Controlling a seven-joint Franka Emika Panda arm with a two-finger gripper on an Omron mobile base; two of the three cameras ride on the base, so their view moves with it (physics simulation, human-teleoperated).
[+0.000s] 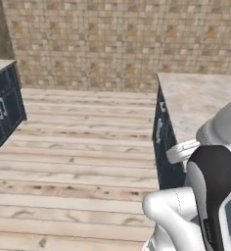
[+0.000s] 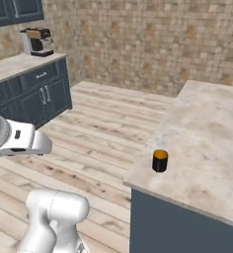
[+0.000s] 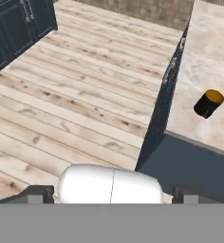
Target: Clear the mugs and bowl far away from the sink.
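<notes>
You're in the approach step: nothing is gripped yet. The pincer (image 3: 112,192) hangs over the wood floor (image 3: 76,95) with its jaws spread wide and empty, the two tips far apart at the bottom of the hand view.

The black mug (image 3: 208,103) with the orange inside sits ahead of the pincer and off to its right, up on the marble counter (image 3: 213,57), close to that counter's near corner. In the right base view the same mug (image 2: 160,160) stands upright just in from the counter edge, well apart from the arm.

Next move, judged from here: swing the pincer right and forward over the counter edge, then come down around the mug body with the jaws kept wide. Watch the counter's dark side panel (image 3: 180,166) between you and the mug.

Container contents: the mug looks empty, orange lining visible, nothing inside that I can tell.
</notes>
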